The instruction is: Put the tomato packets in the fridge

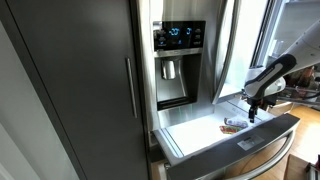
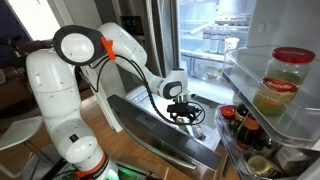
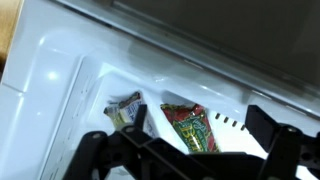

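Observation:
The fridge [image 1: 90,70] is tall and silver, with a blue-lit display [image 1: 178,35] and its white-lined drawer [image 1: 195,130] pulled out. It also shows in an exterior view [image 2: 150,118]. My gripper [image 1: 254,104] hangs just above the drawer's right-hand part in both exterior views [image 2: 184,110]. In the wrist view a red-and-green tomato packet [image 3: 190,128] lies flat on the drawer floor between my spread fingers [image 3: 200,120]. A paler packet [image 3: 124,108] lies beside it. The gripper is open and holds nothing. The packets show as a small reddish patch in an exterior view [image 1: 233,125].
The fridge's upper compartment stands open with lit shelves [image 2: 215,40]. An open door bin [image 2: 270,120] holds a large jar [image 2: 283,85] and small bottles [image 2: 240,125]. The drawer's dark front panel [image 1: 250,140] lies below the gripper. The white robot base [image 2: 109,170] stands nearby.

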`<state>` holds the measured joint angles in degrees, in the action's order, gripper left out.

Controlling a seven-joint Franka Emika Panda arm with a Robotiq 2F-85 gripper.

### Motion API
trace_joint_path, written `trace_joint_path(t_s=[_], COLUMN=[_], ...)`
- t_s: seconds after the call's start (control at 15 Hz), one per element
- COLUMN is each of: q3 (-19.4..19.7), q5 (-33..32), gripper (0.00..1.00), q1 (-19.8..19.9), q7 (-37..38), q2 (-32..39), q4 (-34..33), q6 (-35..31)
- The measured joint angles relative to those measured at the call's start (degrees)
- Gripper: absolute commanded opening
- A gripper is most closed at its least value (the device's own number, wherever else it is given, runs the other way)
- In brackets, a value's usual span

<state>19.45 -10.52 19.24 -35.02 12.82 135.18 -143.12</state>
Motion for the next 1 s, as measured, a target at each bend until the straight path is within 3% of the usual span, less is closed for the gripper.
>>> trace_joint_path(t_s=[0.53, 1.0], q3=[-8.1, -16.3], q5=[12.1, 19.2], gripper=[1.00, 0.97], q1=[5.5, 12.6], q7=[-13.8, -27.5], q2=[7.1, 11.9], q4=[-1.5, -1.9], q6=[-8.4, -16.5])
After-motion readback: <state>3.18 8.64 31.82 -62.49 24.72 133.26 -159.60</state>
